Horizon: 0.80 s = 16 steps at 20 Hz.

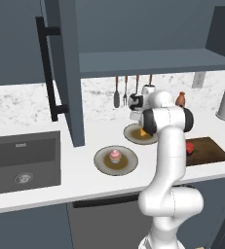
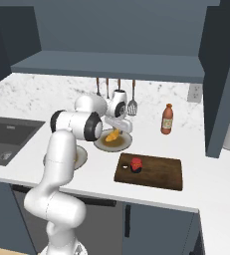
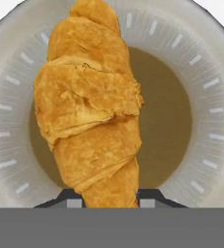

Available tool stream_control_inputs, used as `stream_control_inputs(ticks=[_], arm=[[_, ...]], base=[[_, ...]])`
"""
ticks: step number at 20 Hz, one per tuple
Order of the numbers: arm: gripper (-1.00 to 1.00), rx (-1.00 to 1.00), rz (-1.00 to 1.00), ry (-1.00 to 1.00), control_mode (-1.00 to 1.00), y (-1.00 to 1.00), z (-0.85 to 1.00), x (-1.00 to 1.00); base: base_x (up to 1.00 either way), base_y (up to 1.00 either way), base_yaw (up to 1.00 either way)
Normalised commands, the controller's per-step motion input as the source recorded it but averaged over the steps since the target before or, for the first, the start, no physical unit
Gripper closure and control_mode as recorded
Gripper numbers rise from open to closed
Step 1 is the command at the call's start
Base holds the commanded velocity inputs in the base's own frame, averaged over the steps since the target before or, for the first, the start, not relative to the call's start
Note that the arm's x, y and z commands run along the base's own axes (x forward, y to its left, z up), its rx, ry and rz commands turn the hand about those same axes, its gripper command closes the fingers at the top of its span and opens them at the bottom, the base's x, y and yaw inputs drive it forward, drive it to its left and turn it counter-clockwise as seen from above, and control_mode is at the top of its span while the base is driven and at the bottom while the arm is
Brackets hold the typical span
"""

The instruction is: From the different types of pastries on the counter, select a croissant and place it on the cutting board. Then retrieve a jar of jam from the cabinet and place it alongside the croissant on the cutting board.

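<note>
While the arm reaches forward over the white surface [image 1: 84,170], the gripper [image 3: 111,196] sits low over the rear plate [image 3: 200,121], its two dark fingertips [image 3: 70,197] pressed to either side of the near end of the croissant [image 3: 91,111], so it is pinching the croissant. Hand view: the croissant runs lengthwise from the fingertips up past the far rim, lying over the left part of the plate's brown centre; can't tell whether it is lifted or resting on the plate. Right base view: the croissant [image 2: 113,134] shows as an orange sliver on that plate [image 2: 117,145], directly under the hand. A second plate [image 1: 104,164] sits nearer the front edge and carries a pink-frosted cupcake [image 1: 115,155], well apart from the gripper. The cutting board [image 2: 161,172] lies to the right of the plates near the front edge, with the red jar of jam [image 2: 136,165] standing on its left end, just beside the small hole. An orange-red bottle [image 2: 168,119] stands against the marble backsplash behind the board. Utensils [image 2: 132,105] hang on the wall behind the arm. The cabinet door [image 1: 67,73] with its long black handle [image 1: 46,70] stands swung open above the surface, to the left of the plates; the dark sink [image 1: 24,160] is set in further left.
</note>
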Motion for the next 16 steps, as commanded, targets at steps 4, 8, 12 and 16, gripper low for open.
stream_control_inputs(ticks=[4,8,12,16], arm=[[1.0,0.01,0.01,0.0,-1.0,-0.11,0.28,-0.15],[1.0,0.03,0.0,0.0,-1.0,-0.08,0.31,-0.15],[1.0,0.03,0.0,0.0,-1.0,-0.13,0.11,-0.28],[1.0,0.01,0.0,0.0,-1.0,-0.16,0.0,-0.34]], base=[[0.0,0.0,0.0],[0.0,0.0,0.0],[0.0,0.0,0.0],[0.0,0.0,0.0]])
